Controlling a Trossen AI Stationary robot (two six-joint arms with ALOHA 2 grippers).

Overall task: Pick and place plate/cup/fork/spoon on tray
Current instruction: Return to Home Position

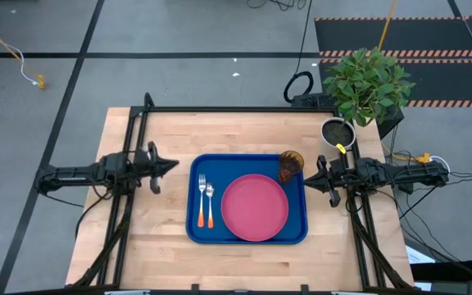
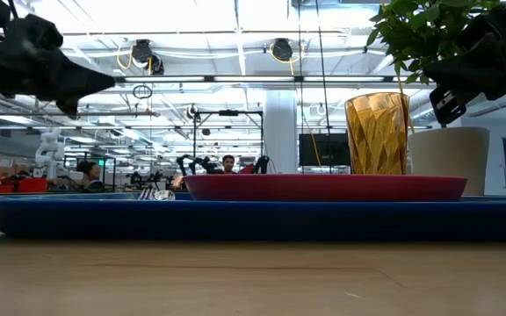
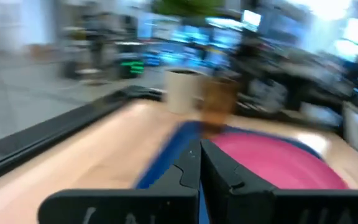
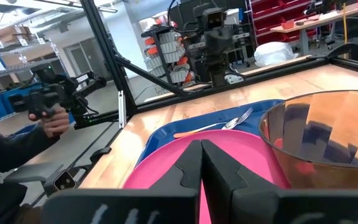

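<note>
On my feed the pale wooden tabletop (image 1: 162,246) carries the blue tray (image 1: 220,234), lying flat near its middle. A round pot (image 1: 337,131) with a green plant stands at the far right corner, near the tray but not touching it.

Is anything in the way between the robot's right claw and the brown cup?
No, nothing visible is in the way. The right gripper, shut, hangs just outside the blue tray's right rim. The amber cup stands just inside that rim, in the tray's far right corner, already on the tray.
</note>
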